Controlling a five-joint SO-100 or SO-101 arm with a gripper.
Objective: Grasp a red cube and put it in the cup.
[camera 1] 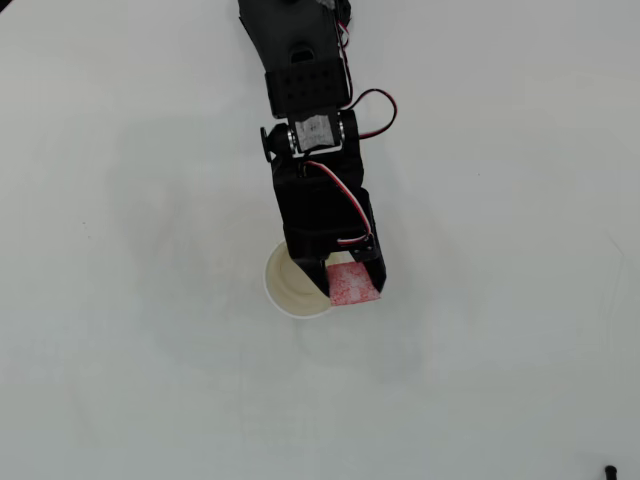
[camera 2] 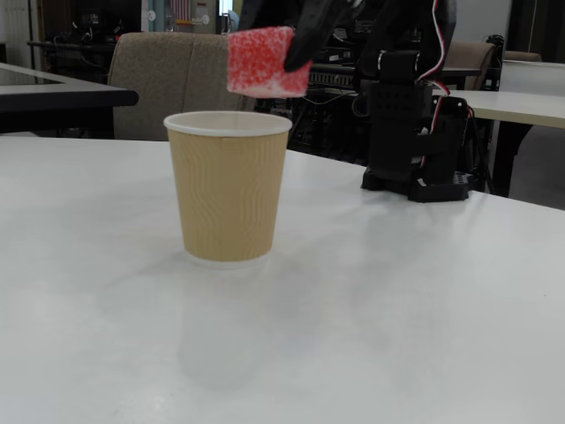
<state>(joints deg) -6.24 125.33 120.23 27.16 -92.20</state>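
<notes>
The frosted red cube [camera 1: 353, 284] [camera 2: 259, 61] hangs in the air, held between the black fingers of my gripper [camera 1: 350, 282] [camera 2: 265, 57], which is shut on it. Seen from the overhead view, the cube overlaps the right part of the rim of the cup [camera 1: 290, 290]. From the fixed view, it floats a little above the right side of the cup [camera 2: 228, 185], a tan ribbed paper cup with a white rim standing upright on the white table [camera 2: 397, 300]. The cup's cream inside shows nothing in it.
The arm's black base [camera 2: 415, 132] stands at the back right of the table in the fixed view. Beyond it are a padded chair [camera 2: 177, 79] and other tables. A small dark object [camera 1: 609, 470] lies at the overhead view's lower right corner.
</notes>
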